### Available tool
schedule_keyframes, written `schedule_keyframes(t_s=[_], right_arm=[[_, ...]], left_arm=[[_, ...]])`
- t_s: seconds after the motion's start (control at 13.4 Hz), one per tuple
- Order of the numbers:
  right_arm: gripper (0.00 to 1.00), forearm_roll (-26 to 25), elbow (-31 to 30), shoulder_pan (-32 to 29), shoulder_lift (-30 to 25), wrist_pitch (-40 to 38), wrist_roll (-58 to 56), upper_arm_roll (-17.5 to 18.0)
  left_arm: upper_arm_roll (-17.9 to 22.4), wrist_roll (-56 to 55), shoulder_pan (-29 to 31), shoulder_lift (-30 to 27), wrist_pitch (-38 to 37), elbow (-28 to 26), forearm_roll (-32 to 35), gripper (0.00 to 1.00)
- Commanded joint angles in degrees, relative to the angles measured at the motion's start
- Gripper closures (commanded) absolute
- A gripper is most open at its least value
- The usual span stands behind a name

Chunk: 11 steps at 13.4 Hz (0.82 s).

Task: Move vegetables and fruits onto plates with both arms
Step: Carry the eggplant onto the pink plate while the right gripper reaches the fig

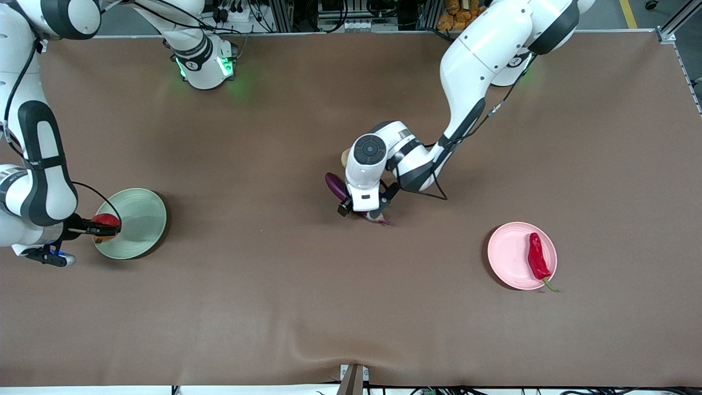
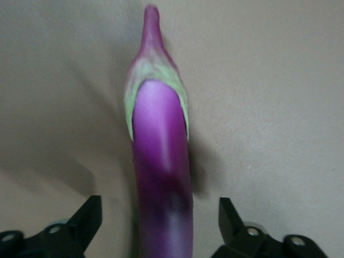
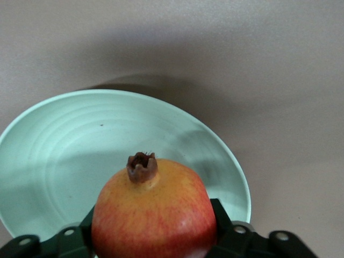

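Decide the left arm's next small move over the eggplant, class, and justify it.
Probably close the left claw on the eggplant. Its fingers stand open on either side of the eggplant, which lies on the table and is not yet gripped. The pink plate holds only the chili.

A red-orange pomegranate (image 3: pixel 153 212) sits over the pale green plate (image 1: pixel 137 219), the purple eggplant (image 2: pixel 161 183) lies mid-table, and the red chili (image 1: pixel 537 257) rests on the pink plate (image 1: pixel 510 255).
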Motion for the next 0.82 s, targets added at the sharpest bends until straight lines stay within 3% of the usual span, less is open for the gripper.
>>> schedule_keyframes(t_s=[0.0,0.15,0.37,0.74], right_arm=[[0.0,0.5,0.1,0.0,-1.8,-3.0,-1.0,3.0],[0.0,4.5,1.3,0.3,-2.0,-7.8,-0.6,5.9],[0.0,6.5,1.4,4.6,-2.0,-11.2,2.4,9.0],[0.0,15.1,0.3,18.7,-3.9,-17.0,14.9,10.0]], left_arm=[[1.1,3.5,-0.8,0.7,0.6,1.7,0.9,1.0],[1.1,7.4,-0.6,0.4,0.6,1.7,0.9,1.0],[1.2,10.9,1.7,-2.2,-0.9,3.7,2.7,1.0],[0.4,30.0,15.4,-9.0,-4.6,4.9,1.8,1.0]])
